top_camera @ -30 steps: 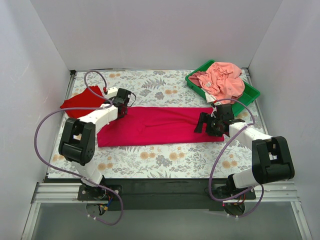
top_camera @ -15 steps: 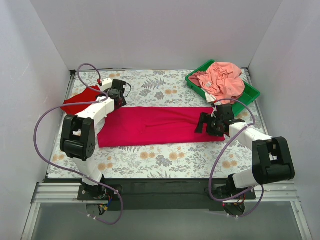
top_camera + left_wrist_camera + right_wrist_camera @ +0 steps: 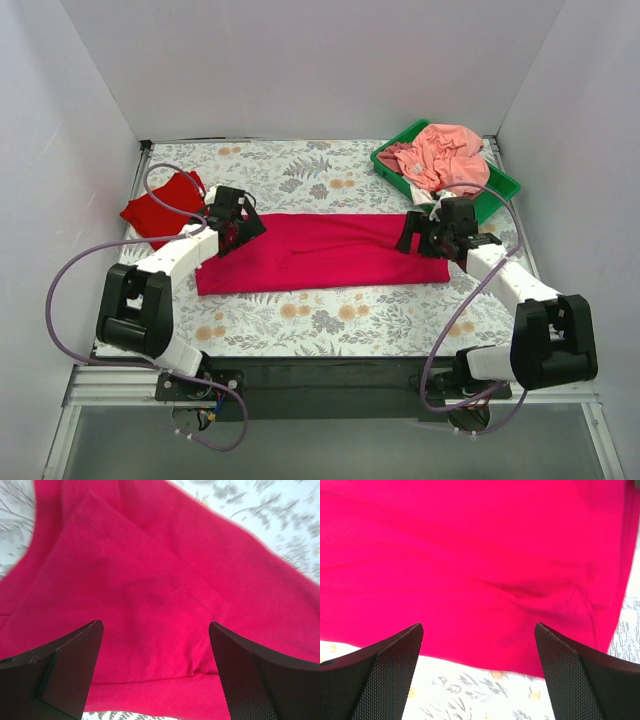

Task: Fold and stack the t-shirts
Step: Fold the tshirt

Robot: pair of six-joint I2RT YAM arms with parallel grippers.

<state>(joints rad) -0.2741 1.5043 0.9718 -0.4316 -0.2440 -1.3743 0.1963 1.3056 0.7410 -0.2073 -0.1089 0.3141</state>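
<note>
Floral cloth (image 3: 330, 322) beneath folded crimson t-shirt (image 3: 320, 250)

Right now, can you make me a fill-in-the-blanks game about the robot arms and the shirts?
1. The left gripper and the right gripper both have their jaws ____.
2. The crumpled pink clothes sit in a tray coloured ____.
3. The small scarlet t-shirt lies nearest the ____ arm.

Missing words: open; green; left.
</note>
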